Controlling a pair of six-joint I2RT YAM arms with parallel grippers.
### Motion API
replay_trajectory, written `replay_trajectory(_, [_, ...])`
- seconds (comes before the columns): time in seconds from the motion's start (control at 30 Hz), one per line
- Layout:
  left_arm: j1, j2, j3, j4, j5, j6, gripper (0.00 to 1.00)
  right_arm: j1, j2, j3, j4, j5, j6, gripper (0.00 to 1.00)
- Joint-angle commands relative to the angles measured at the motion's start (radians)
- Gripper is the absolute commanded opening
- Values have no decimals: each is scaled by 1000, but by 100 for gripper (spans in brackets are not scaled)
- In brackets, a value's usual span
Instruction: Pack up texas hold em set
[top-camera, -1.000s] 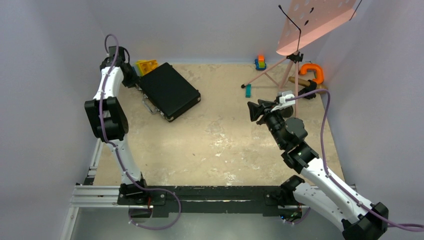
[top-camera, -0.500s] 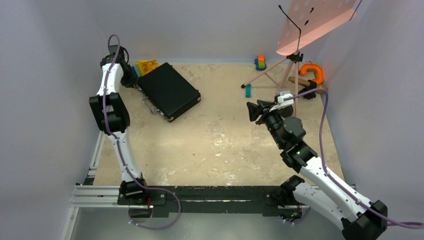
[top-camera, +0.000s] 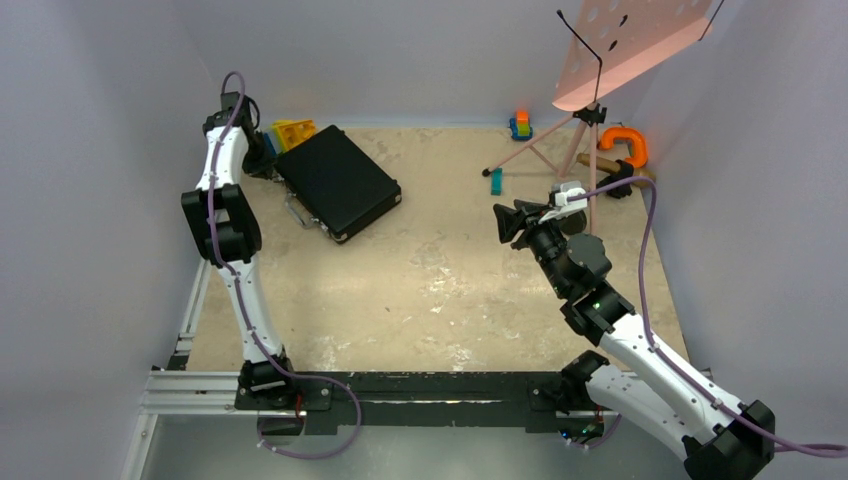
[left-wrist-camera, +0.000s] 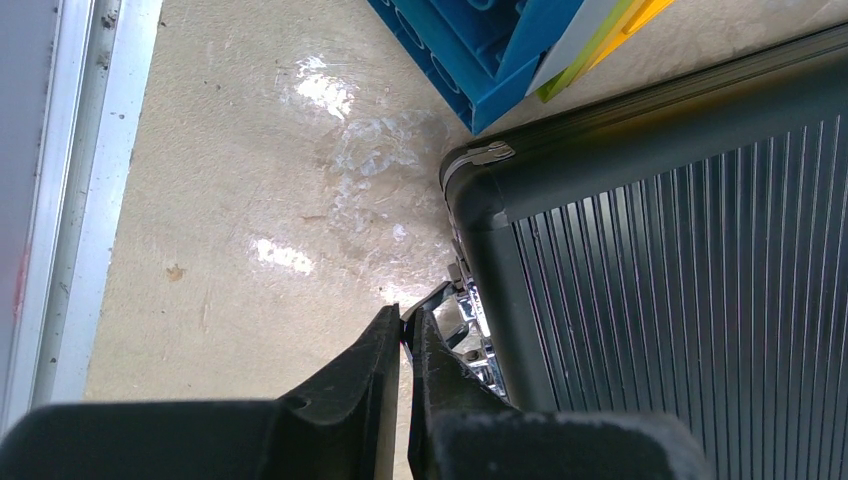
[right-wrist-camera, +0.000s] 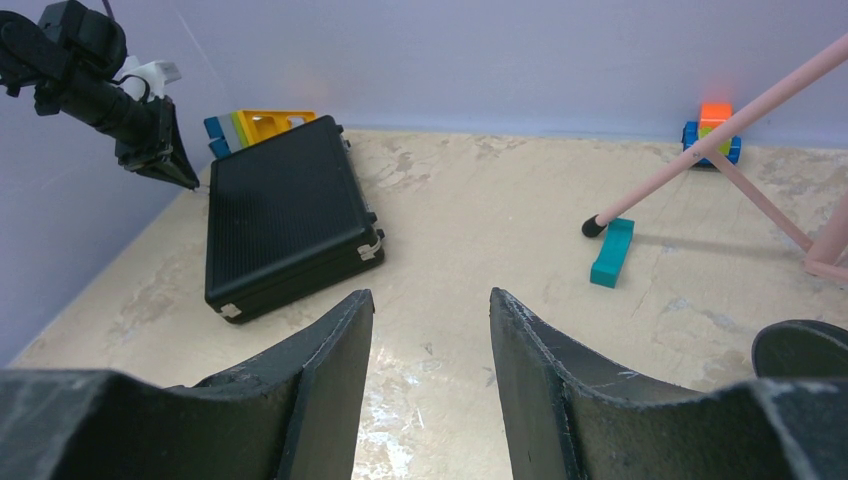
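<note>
The texas hold em set shows as a black ribbed briefcase (top-camera: 338, 180) with silver corners, lying closed at the back left of the table. The left wrist view has its corner (left-wrist-camera: 680, 260) and a chrome latch (left-wrist-camera: 468, 322) on the side wall. My left gripper (left-wrist-camera: 405, 325) is down at that side, its fingers pinched on the latch's thin flap. In the top view the left gripper (top-camera: 263, 160) sits by the case's back left corner. My right gripper (right-wrist-camera: 430, 300) hovers open above the middle of the table with nothing between its fingers, facing the briefcase (right-wrist-camera: 285, 215).
Blue and yellow toy blocks (top-camera: 293, 132) lie just behind the case, against the back wall. A pink music stand (top-camera: 600, 60) stands at the back right, with a teal block (top-camera: 496, 181) by its foot, an orange clamp (top-camera: 625, 145) and a small colourful toy (top-camera: 520, 124).
My left arm has lowered slightly, and its fingers have closed in on the latch flap. The right arm and the case have not moved.
</note>
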Motion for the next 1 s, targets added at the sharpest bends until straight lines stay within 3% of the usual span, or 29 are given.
replay_trajectory(0.0, [19,28,-6,-123,-83,70,5,-4,-5,4,46,19,-15,51])
replay_trajectory(0.43, [24,56,-11,-170,-115,140,5,-4,-20,0,43,16,-14,51])
replay_trajectory(0.7, [24,73,-25,-190,-152,173,12,-4,-26,-1,40,16,-13,51])
replay_trajectory(0.97, [24,73,-39,-194,-142,186,29,-5,-28,-2,40,16,-15,51])
